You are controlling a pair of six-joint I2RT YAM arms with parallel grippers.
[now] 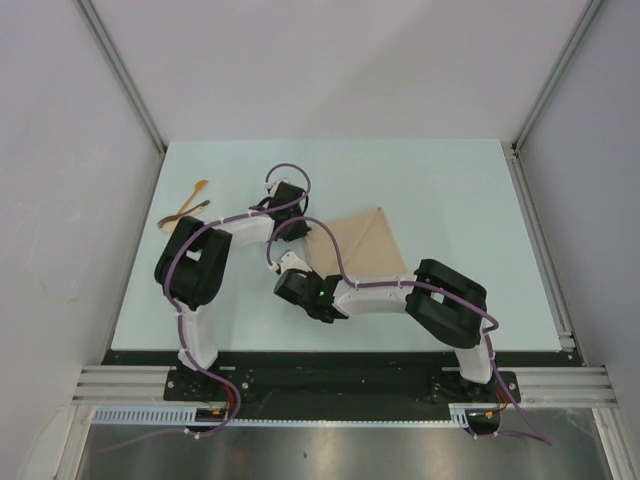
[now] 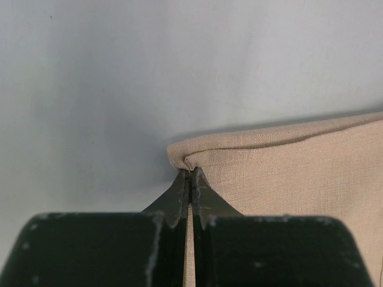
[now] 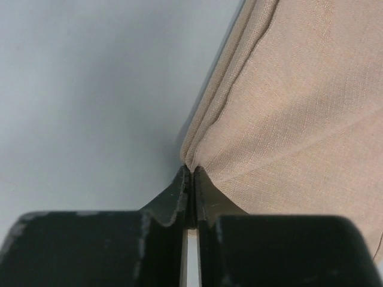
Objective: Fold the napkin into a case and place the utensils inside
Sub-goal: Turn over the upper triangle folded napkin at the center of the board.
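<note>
A robotics lab test cell: a pale bench point(image 1: 450, 190) boxed in by plain white panels point(image 1: 330, 60) on aluminium posts point(image 1: 118, 70), with a cabled left arm point(image 1: 195, 270) and right arm point(image 1: 445, 300) bolted to a metal rail point(image 1: 340, 385) along its near edge.

Beige napkin point(image 1: 365, 240) lies folded; two slim utensils point(image 1: 188, 210) well left.

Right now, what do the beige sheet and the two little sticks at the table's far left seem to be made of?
The napkin: woven cloth, perhaps linen or cotton, matte; crossing threads show up close and its edges fold softly. The utensils: probably wood, one orange-tan, one darker brown; too small here to judge their finish.
</note>
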